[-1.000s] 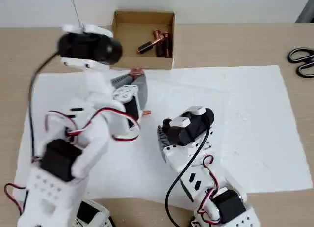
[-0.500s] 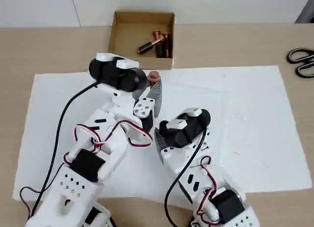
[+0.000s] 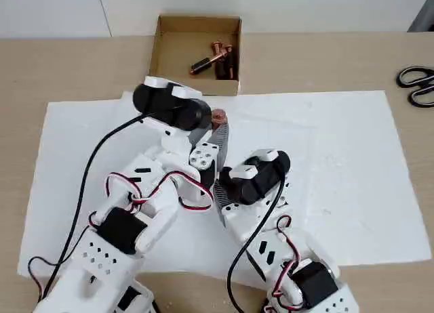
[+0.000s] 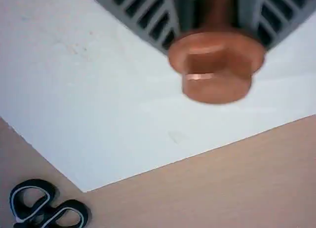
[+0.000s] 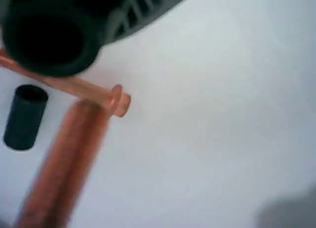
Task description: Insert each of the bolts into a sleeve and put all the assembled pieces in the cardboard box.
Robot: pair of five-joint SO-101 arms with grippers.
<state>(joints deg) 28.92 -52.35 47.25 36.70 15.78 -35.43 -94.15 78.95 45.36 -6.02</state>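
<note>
- Plainly, nearest the arms' bases, the right gripper was closed on a black sleeve, whose open bore faced its wrist camera.
- Just beyond, the left gripper was clamped on a copper bolt. The jaws pinched the shank behind the head, above the white sheet.
- We judged the bolt stiff, light and smooth, so likely to pivot or slip if pushed off-axis. The shank close to the head looked the sound place to hold it.
- The sleeve seemed rigid and light. We thought it best gripped by its outer wall with the mouth left free.
- Beneath the grippers lay a loose bolt and, near it but apart, a spare sleeve, not yet paired.
- A blurred copper bar crossed close to the right wrist lens; we could not tell for certain what it was.
- The two wrists sat crowded together, so we judged each arm the other's main obstacle, with the loose parts easily knocked.
- Farther off, the cardboard box sat at the sheet's far edge, with assembled pieces gathered at one side. Its near wall would need clearing.
- Farthest, scissors lay on the bare table, well apart and in nobody's way.
</note>
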